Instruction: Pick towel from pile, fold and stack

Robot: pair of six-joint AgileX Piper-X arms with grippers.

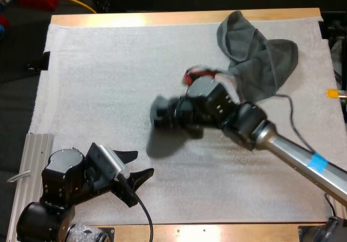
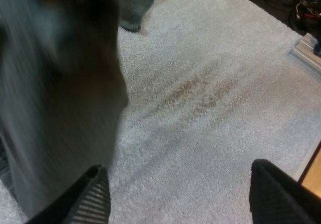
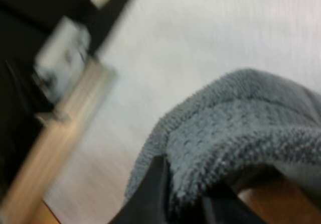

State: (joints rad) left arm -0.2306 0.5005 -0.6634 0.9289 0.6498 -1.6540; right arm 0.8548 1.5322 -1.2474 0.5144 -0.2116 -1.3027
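1. Left pincer (image 1: 145, 162): jaws spread, empty, over bare mat (image 1: 97, 90), well apart from the towel (image 1: 260, 55).
2. Right pincer (image 1: 157, 114): between left pincer and second towel, and the nearer arm. By its wrist view it is pinching a towel fold.
3. Second towel: crumpled, lying behind the right pincer, long axis slanting toward it.
4. Judgement: the next pull should run away from the second towel, toward the left pincer.
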